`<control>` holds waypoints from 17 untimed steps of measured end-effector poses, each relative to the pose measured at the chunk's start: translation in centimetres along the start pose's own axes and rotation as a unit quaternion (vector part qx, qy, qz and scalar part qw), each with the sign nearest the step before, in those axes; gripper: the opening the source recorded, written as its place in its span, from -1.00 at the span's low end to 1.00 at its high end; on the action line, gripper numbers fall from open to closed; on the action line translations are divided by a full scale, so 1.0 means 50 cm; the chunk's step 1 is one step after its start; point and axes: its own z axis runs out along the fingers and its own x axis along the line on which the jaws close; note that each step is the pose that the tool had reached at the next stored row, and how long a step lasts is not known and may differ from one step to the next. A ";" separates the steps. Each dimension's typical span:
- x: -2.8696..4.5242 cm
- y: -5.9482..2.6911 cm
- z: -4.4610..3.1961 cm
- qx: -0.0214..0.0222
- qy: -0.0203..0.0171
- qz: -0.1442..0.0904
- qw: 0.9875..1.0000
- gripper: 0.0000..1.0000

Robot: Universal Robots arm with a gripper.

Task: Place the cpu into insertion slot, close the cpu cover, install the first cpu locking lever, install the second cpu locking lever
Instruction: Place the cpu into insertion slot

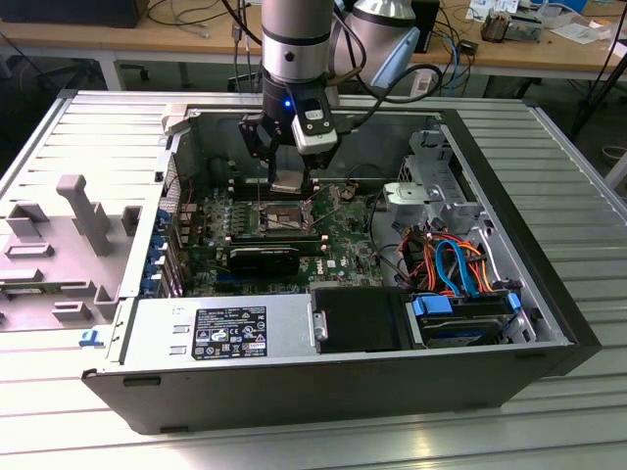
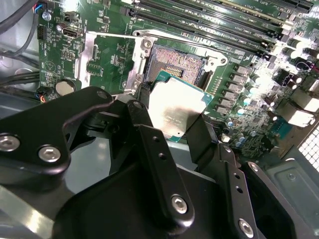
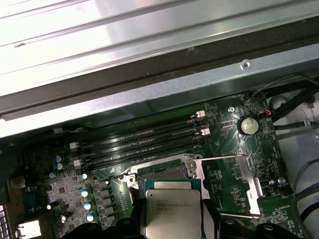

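Inside the open computer case [image 1: 294,392] we see the robot arm [image 1: 297,39] reaching down over the green motherboard [image 1: 343,257], with its gripper [image 1: 292,179] hanging above the socket area. The exterior view gives us this broad layout and the gap between tool and board, while both wrist views give the close detail. Past the long black memory slots [image 3: 144,142], the first wrist view lays out the cpu cover [image 3: 254,191] swung open beside the insertion slot [image 3: 164,175]. A thin wire locking lever [image 3: 224,158] along the cover's edge looks unlatched to us. The second wrist view shows the grip itself: the black fingers [image 2: 138,114] are drawn in on opposite edges of the cpu [image 2: 177,109]. The chip is held a little tilted, just over the near side of the slot, and the slot's pale contact field is uncovered beyond it. We judge the first step to be in hand and not yet done. Finishing it calls for squaring the chip to the dark socket frame and keeping it level, since the contacts beneath would likely suffer from a skewed landing.
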 end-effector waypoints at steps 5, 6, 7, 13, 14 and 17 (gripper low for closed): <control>0.000 0.000 0.001 -0.001 0.000 0.026 1.000 0.08; 0.000 0.000 0.001 -0.001 0.000 0.029 1.000 0.08; 0.000 0.000 0.001 -0.002 0.000 0.032 0.999 0.08; 0.000 0.000 0.001 -0.002 0.000 0.039 0.999 0.08; 0.000 0.000 0.001 -0.002 0.000 0.039 0.999 0.08; 0.000 0.000 0.001 -0.002 -0.001 0.041 0.999 0.08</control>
